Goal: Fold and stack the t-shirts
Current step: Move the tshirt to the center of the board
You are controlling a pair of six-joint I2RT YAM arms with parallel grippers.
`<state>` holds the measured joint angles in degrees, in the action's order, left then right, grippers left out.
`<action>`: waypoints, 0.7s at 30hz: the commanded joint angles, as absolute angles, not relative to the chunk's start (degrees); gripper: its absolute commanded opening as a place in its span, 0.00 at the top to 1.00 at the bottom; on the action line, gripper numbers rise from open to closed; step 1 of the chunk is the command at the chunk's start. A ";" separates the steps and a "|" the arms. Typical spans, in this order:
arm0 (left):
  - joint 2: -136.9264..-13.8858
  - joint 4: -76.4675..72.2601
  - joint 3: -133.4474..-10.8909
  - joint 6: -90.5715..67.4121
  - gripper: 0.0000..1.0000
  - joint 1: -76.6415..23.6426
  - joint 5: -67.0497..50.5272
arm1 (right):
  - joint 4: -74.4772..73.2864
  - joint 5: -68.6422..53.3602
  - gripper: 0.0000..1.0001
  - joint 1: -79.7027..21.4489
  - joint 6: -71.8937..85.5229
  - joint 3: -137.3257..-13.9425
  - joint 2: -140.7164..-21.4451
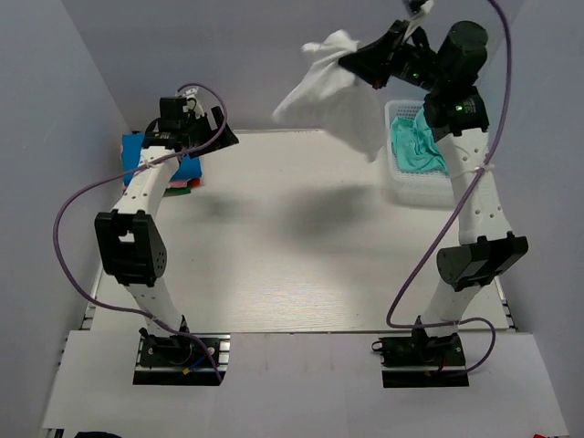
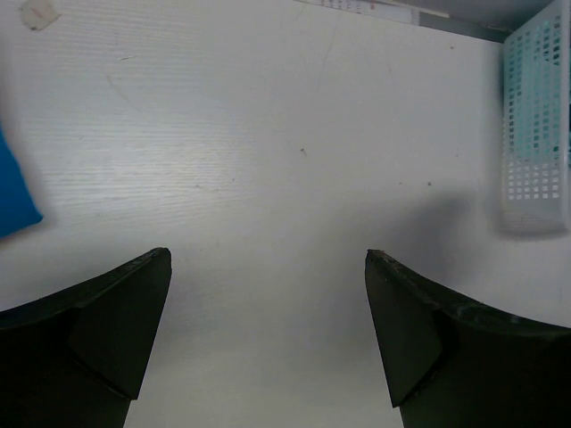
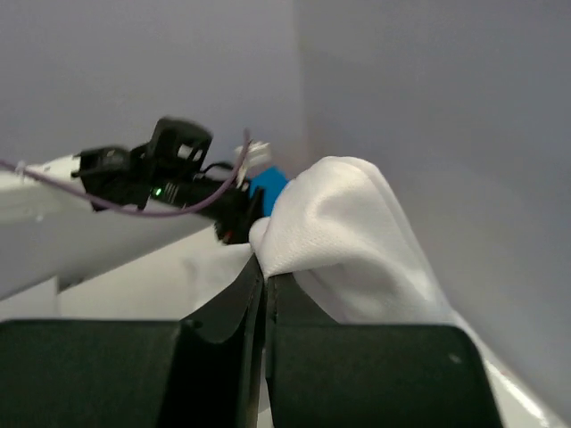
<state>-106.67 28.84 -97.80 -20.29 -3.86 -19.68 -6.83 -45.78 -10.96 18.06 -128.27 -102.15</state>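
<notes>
The left end effector (image 2: 268,257) hovers over the worktop (image 2: 268,134), released and grasping nothing. Farther back, the folded t-shirts (image 1: 137,153) lie stacked at the left edge, and a teal t-shirt (image 1: 415,146) waits in the basket (image 1: 401,190). The right end effector (image 3: 265,267) is clenched on the white t-shirt (image 1: 328,91), lifted high so it hangs free.

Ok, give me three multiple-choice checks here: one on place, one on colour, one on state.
1. The teal shirt lies: A in the basket B on a shelf C on the floor.
2. The held shirt is: A blue B white C red.
3. The left gripper is: A shut on cloth B open, empty C shut, empty.
Key: 1 A, teal cloth sits inside the mesh walls; 2 B, white cloth hangs from the shut right gripper; 3 B, its jaws stand wide apart, nothing between.
</notes>
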 commanded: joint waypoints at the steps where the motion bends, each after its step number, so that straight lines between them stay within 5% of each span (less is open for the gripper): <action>1: -97.92 32.33 -94.15 -18.37 0.00 -3.60 -11.03 | -6.75 -51.61 1.00 -13.27 17.94 -125.70 -100.30; 6: -91.51 39.72 -89.58 -19.42 0.00 -3.60 -7.12 | -16.24 -30.45 1.00 -13.45 12.04 -102.77 -93.78; 7: -90.28 40.34 -88.17 -20.38 0.00 -3.60 -6.25 | -19.39 -24.58 0.93 -13.27 11.95 -100.57 -93.26; 9: -86.41 40.87 -83.88 -21.36 0.00 -3.60 -5.10 | -21.61 -16.81 0.62 -13.01 12.13 -93.35 -92.55; 10: -85.35 41.39 -82.72 -21.88 0.00 -3.60 -5.10 | -25.19 -12.26 0.36 -11.96 12.13 -91.25 -92.46; 12: -84.03 42.44 -80.35 -22.49 0.00 -3.60 -5.10 | -27.50 -8.18 0.12 -13.27 12.39 -88.70 -92.64; 21: -80.60 47.11 -69.81 -24.87 0.00 -5.01 -15.00 | -32.34 -9.85 0.10 -16.34 4.75 -78.67 -90.36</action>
